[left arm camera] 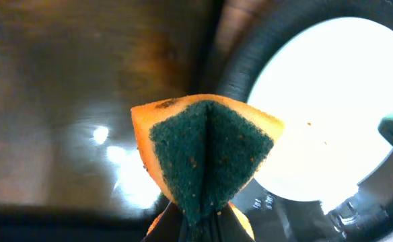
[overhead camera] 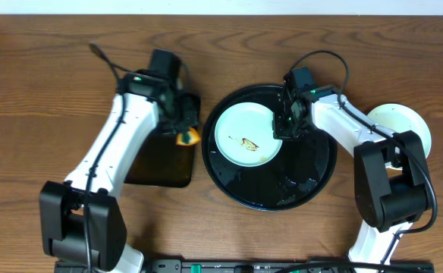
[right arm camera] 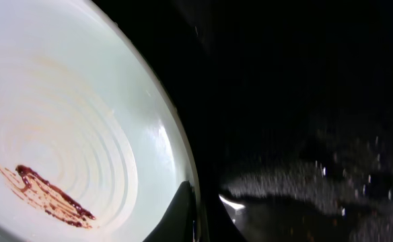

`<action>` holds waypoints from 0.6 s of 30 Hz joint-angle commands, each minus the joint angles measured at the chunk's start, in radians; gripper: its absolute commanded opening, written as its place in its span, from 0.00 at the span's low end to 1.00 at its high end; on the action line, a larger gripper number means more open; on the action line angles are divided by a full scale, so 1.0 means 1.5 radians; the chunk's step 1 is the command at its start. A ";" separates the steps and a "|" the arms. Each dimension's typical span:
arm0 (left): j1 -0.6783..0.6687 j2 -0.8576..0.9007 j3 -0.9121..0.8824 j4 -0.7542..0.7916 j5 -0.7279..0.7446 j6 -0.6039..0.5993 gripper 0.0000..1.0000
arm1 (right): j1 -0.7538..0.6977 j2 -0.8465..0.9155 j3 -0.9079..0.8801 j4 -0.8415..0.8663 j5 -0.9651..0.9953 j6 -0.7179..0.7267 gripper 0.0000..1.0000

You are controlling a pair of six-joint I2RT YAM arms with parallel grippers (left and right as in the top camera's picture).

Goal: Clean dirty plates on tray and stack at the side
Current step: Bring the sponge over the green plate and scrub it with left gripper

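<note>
A pale mint plate [overhead camera: 243,134] with a brown-yellow smear [overhead camera: 248,142] lies on the left part of the round black tray [overhead camera: 305,178]. My right gripper [overhead camera: 286,123] is shut on the plate's right rim; in the right wrist view one finger [right arm camera: 182,210] lies inside the plate [right arm camera: 68,114] and the other outside, over the tray [right arm camera: 304,87]. My left gripper [overhead camera: 182,121] hovers left of the tray, shut on a folded orange sponge [left arm camera: 206,158] with its green scouring face outward. Another pale plate [overhead camera: 403,121] lies on the table to the tray's right.
A smaller rectangular black tray [overhead camera: 159,163] sits under the left arm, left of the round tray. Water droplets glisten on the round tray's bare front part [overhead camera: 290,189]. The right arm's elbow [overhead camera: 388,174] stands beside the tray's right edge.
</note>
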 commanded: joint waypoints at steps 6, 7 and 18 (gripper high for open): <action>-0.110 0.047 0.003 0.068 0.034 -0.025 0.07 | 0.013 0.022 -0.022 -0.031 0.041 -0.003 0.01; -0.120 0.059 0.003 0.081 0.035 -0.039 0.08 | 0.013 0.022 -0.022 -0.032 0.041 -0.003 0.01; -0.173 0.169 0.003 0.241 0.207 -0.113 0.07 | 0.014 0.022 -0.022 -0.032 0.042 -0.003 0.01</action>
